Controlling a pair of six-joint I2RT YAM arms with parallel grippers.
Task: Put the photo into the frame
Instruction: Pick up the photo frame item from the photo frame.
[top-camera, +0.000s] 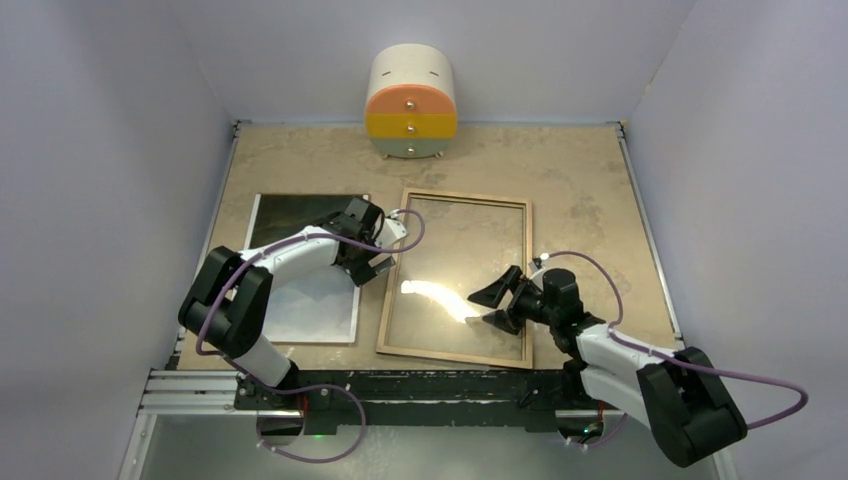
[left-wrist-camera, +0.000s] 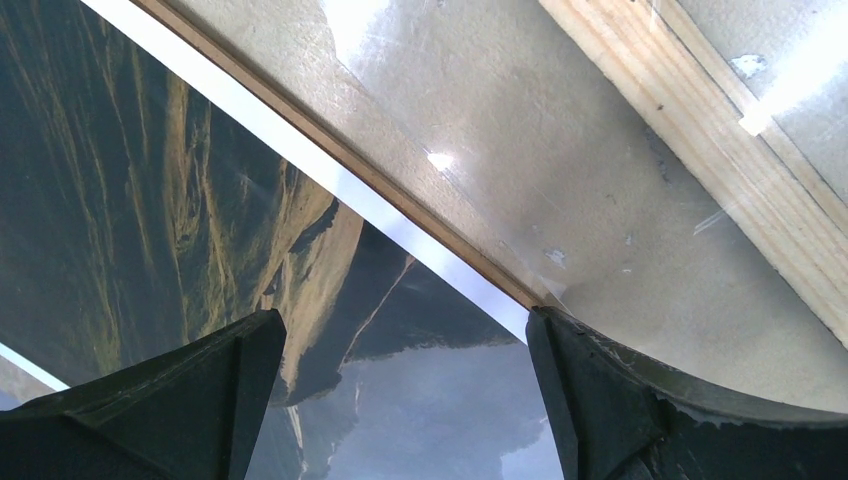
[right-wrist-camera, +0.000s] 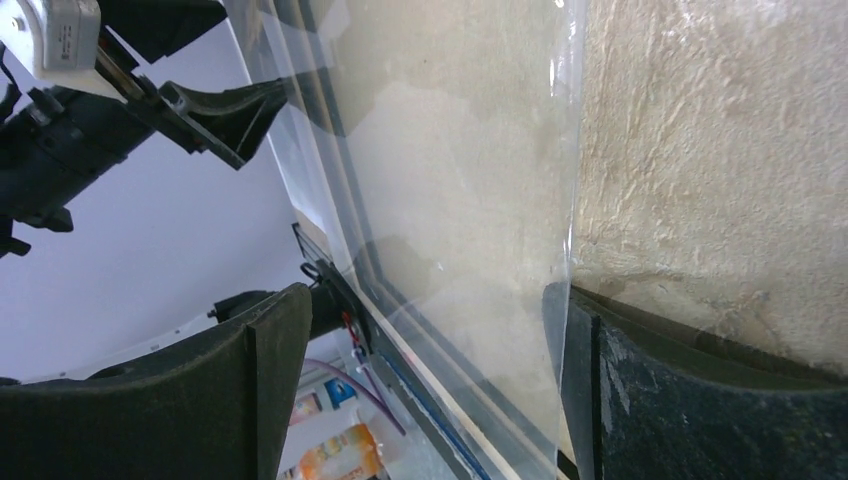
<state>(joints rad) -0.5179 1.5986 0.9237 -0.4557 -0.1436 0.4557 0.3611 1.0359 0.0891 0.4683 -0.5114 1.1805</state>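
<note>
- Photo: flat on the table's left part, pic side up. Long axis runs near-to-far, dark mountain end far, paler end near. Narrow white border. In the left wrist view a thin brown strip runs alongside that border.
- L gripper: hangs over the photo's right edge, just beside the frame's left rail. Jaws wide, nothing btwn them.
- Frame: flat at table centre, just right of the photo, wood-coloured back up. Long axis near-to-far, approx parallel w/ the photo. Clear pane lies over it, w/ bright glare toward its near-left part.
- R gripper: over the pane's near-right part, pointing left. Jaws wide, clamping nothing. A clear edge runs down to one finger; touching or not, can't tell.
- Table: tan, mottled top, metal rail along the near edge.
- Room: pale grey-lilac walls on three sides. Small round cabinet w/ orange, yellow and pale green drawers stands at the far edge, approx centre.
</note>
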